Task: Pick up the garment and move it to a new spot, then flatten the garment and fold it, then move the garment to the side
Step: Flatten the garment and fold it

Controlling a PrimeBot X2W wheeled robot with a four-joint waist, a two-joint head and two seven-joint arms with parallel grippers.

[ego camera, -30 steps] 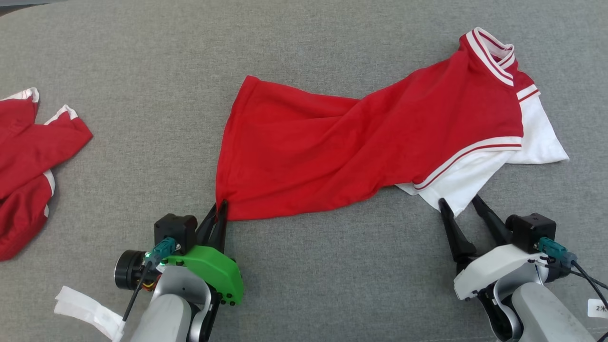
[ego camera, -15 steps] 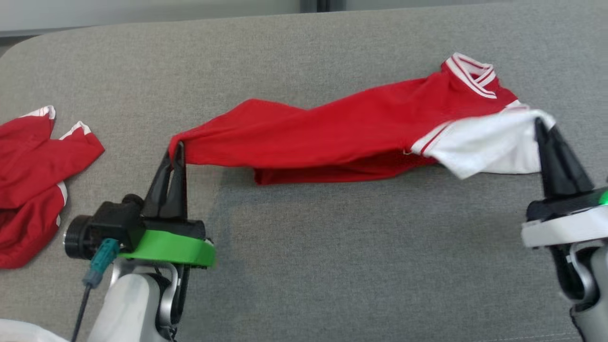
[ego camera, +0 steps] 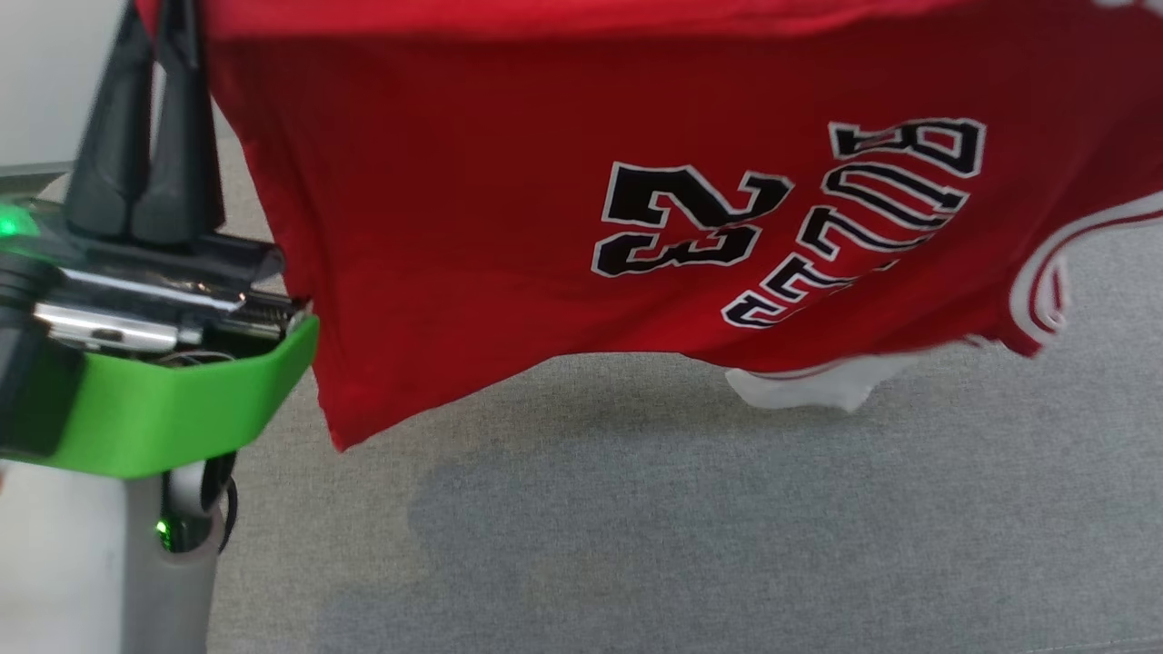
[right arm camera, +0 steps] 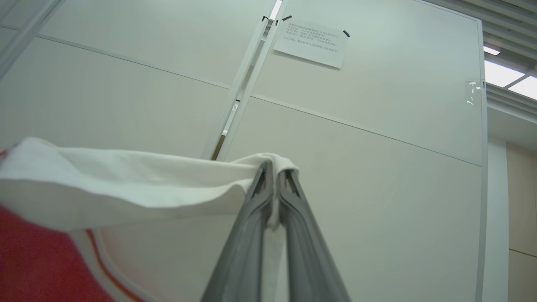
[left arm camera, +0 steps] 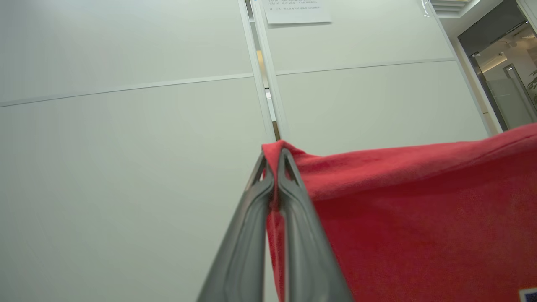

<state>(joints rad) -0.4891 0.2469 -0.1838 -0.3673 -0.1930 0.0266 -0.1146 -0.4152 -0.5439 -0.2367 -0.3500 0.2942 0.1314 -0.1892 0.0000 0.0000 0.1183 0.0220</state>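
- Your left gripper [left arm camera: 275, 161] is clenched on a corner of the red jersey [ego camera: 454, 227].
- Your right gripper [right arm camera: 273, 167] grips its white fabric [right arm camera: 126, 184].
- It hangs over the grey worktop [ego camera: 727, 527].

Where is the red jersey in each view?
Head view: jersey hangs across the top and middle, print showing.
Left wrist view: lower right, red corner held by the left gripper.
Right wrist view: lower left, white edge held by the right gripper.
Shared landmark: wall notice, both wrist views.
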